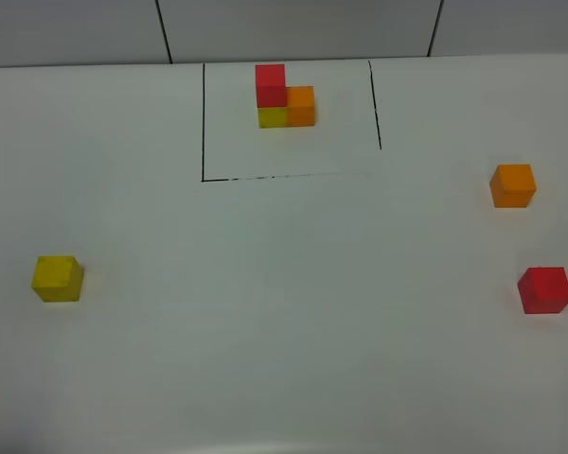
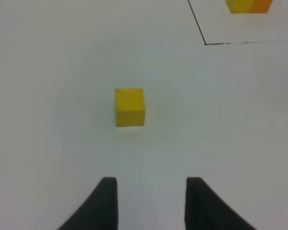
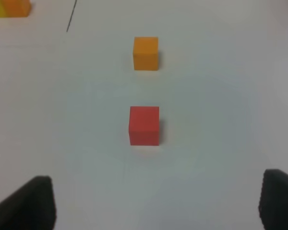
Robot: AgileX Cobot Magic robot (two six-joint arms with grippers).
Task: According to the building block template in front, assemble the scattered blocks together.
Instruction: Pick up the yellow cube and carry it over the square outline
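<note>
Yellow cube [image 2: 130, 107] sits flat, straight ahead of my left end effector [image 2: 151, 179]. Red cube [image 3: 144, 125] straight ahead of my right end effector [image 3: 158, 175], orange cube [image 3: 146, 53] beyond it, apart. Template [image 1: 284, 99] far ahead: red atop yellow, orange alongside, joined.

The worktop [image 1: 284, 359] is a smooth white surface with a matt finish and a faint sheen along its near edge. The yellow block [image 1: 57, 278], orange block [image 1: 512, 184] and red block [image 1: 544, 288] are matt, flat-coloured cubes with plain, smooth faces. They may be painted wood or plastic, but the views are too soft to say. The building block template [image 1: 284, 97] has the same dull finish. The jaws of the left gripper [image 2: 151, 181] and right gripper [image 3: 158, 177] look matt black.
</note>
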